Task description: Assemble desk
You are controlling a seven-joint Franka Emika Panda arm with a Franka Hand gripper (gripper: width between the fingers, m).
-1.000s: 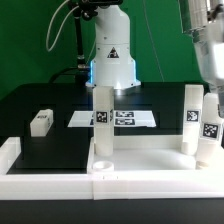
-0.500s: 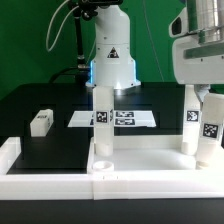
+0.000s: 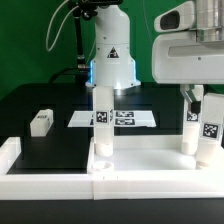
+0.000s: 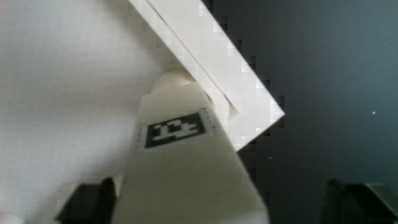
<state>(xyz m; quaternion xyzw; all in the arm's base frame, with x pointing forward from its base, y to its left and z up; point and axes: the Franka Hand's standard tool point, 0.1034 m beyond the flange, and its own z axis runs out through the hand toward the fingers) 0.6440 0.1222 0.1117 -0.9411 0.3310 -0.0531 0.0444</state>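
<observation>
A wide, flat white plastic desk panel (image 3: 150, 168) with a raised rim lies on the black tabletop (image 3: 50, 140), along the edge nearest the exterior camera. Three tall white rectangular leg blocks stand upright in it. The left leg (image 3: 101, 120) is at the panel's far corner on the exterior view's left. The other two are at the panel's end on the exterior view's right: the far-right leg (image 3: 189, 125) and, closer to the camera, the near-right leg (image 3: 209, 135). Each carries a black-and-white square tag. A fourth piece, the loose leg block (image 3: 40, 122), lies on the tabletop well apart from the panel, off its left end in the exterior view.

The gripper (image 3: 201, 100) hangs over the panel's right end, level with the tops of the two legs there. From the exterior view I cannot tell which of the two it flanks. The wrist view looks down along one tagged leg (image 4: 187, 150) standing in a rimmed corner of the panel. The two dark fingers (image 4: 89, 203) stand apart, one on each side of this leg — one just beside it, the other with a strip of dark tabletop showing between — so they are not clamped on it.

Beyond the panel the marker board (image 3: 125, 118) lies flat, with the white robot base (image 3: 112, 55) behind it.
</observation>
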